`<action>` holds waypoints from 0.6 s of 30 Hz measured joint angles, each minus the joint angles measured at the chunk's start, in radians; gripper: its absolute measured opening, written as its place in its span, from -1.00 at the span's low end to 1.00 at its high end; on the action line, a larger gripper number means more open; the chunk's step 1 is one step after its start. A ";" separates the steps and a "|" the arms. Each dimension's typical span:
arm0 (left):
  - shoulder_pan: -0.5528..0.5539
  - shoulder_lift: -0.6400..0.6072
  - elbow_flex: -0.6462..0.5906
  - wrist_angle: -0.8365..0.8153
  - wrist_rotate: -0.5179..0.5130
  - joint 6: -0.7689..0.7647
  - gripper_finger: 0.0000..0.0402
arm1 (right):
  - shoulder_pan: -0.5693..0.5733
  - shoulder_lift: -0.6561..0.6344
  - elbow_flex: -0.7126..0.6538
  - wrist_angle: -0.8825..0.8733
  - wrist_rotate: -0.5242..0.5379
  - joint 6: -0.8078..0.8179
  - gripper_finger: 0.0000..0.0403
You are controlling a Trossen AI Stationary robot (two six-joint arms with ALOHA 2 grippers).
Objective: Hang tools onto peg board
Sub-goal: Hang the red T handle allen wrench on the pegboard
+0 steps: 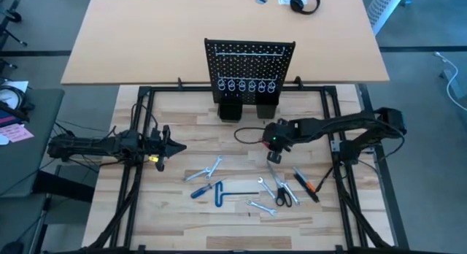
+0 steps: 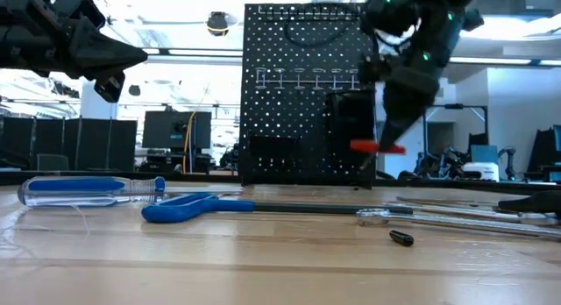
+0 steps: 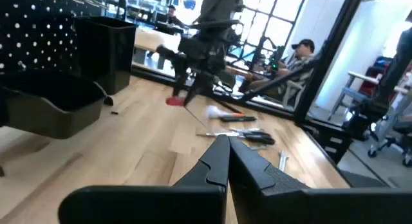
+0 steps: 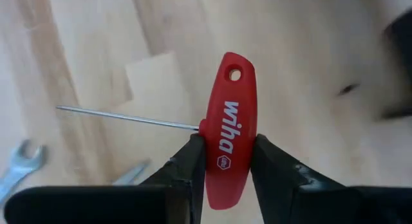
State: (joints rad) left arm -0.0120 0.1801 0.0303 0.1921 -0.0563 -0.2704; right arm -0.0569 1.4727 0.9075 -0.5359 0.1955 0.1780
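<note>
From above, the right hand (image 1: 275, 142) hangs over the desk (image 1: 190, 210) just in front of the peg board (image 1: 250, 68), while the left hand (image 1: 174, 146) waits at the left, fingers pressed together. At desk level, the red-handled tool (image 2: 378, 147) is lifted clear of the wood before the board. The right wrist view shows both fingers (image 4: 190, 163) clamped on that red handle, its thin shaft sticking sideways.
</note>
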 joint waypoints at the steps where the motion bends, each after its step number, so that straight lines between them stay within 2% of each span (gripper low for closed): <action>1: 0.000 0.028 0.000 0.039 0.000 0.000 -1.00 | 0.017 0.000 0.031 -0.003 0.044 -0.027 -0.46; 5: 0.000 0.202 0.000 0.256 -0.015 0.010 -1.00 | 0.082 0.005 0.150 0.000 0.251 -0.140 -0.46; 10: 0.000 0.507 0.005 0.533 -0.114 0.003 -1.00 | 0.155 0.023 0.242 0.052 0.503 -0.301 -0.46; 14: 0.000 0.750 0.071 0.657 -0.158 0.011 -0.93 | 0.187 0.021 0.252 0.179 0.601 -0.418 -0.46; 18: 0.000 0.969 0.203 0.705 -0.158 0.020 -0.71 | 0.203 0.022 0.251 0.267 0.621 -0.488 -0.46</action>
State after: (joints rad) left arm -0.0116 1.1492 0.2338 0.8968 -0.2145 -0.2507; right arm 0.1459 1.4948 1.1584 -0.2693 0.8163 -0.3099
